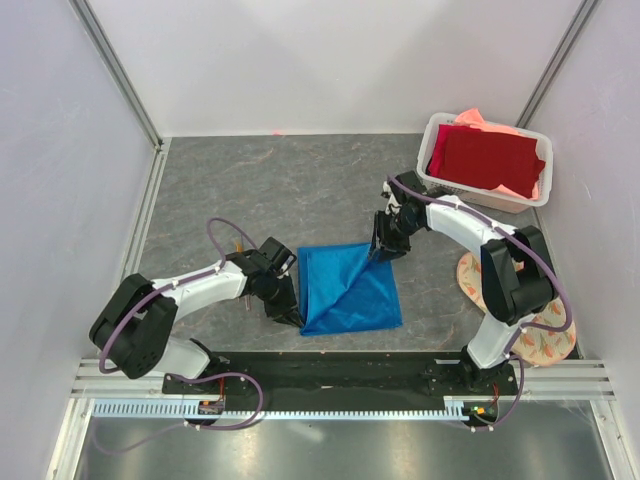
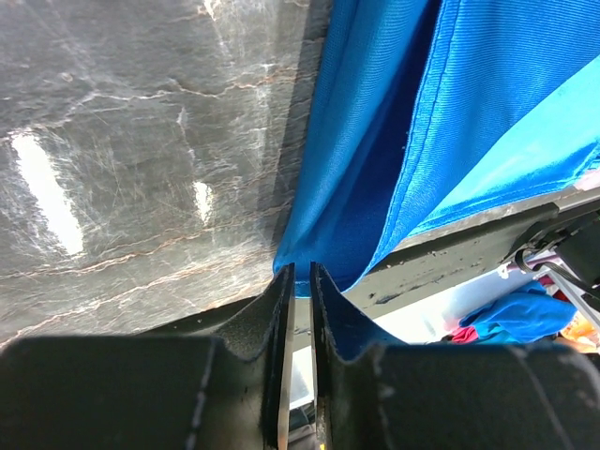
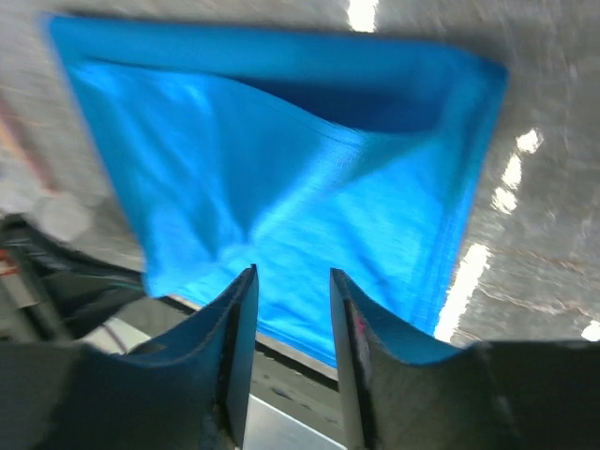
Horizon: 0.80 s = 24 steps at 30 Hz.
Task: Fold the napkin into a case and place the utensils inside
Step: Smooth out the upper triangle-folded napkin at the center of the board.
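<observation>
Grey marbled tabletop (image 1: pixel 250 190) lies beneath both pincers, white walls (image 1: pixel 320 60) beyond. Right pincer (image 3: pixel 292 277) stands apart over the blue napkin (image 1: pixel 350 290); left pincer (image 2: pixel 300 277) is nearly together at its corner, grip unclear.

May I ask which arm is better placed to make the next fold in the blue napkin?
Probably left: the left end effector appears closed on the napkin's near-left corner, ready to pull it across. The right end effector stands open by the far-right corner, gripping nothing.

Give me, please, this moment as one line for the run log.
napkin: flat, diagonal fold | left gripper: at near-left corner, jaws almost shut | right gripper: at far-right corner, jaws open
</observation>
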Available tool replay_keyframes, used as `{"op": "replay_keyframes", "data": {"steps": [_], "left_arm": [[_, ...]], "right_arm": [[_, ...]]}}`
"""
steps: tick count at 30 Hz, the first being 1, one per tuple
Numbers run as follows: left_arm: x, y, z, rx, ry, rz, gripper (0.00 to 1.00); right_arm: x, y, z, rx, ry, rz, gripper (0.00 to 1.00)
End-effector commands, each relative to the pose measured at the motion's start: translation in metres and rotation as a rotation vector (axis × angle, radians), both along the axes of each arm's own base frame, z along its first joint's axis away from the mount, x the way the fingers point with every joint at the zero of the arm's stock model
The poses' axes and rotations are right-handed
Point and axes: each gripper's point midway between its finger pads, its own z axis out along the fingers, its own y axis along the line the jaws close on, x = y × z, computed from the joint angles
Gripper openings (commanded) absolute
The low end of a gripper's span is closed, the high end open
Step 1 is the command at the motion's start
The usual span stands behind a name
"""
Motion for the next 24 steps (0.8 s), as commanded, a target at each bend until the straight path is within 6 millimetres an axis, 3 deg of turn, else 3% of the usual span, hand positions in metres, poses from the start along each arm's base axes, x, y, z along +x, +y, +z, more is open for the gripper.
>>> {"op": "replay_keyframes", "data": {"steps": [1, 7, 16, 24], "left_arm": [[0.003, -0.005, 0.005, -0.019, -0.022, -0.031, 0.17], [0.001, -0.006, 0.000, -0.018, -0.005, -0.046, 0.15], [-0.004, -0.005, -0.015, 0.008, 0.022, -0.081, 0.14], [-0.004, -0.003, -0.024, 0.035, 0.017, -0.096, 0.13]], "right_arm": [[-0.005, -0.008, -0.018, -0.057, -0.010, 0.008, 0.39], [0.000, -0.001, -0.025, -0.030, 0.003, -0.006, 0.27], [0.006, 0.020, -0.038, 0.035, 0.027, 0.002, 0.25], [0.027, 0.044, -0.042, 0.071, 0.036, -0.006, 0.25]]}}
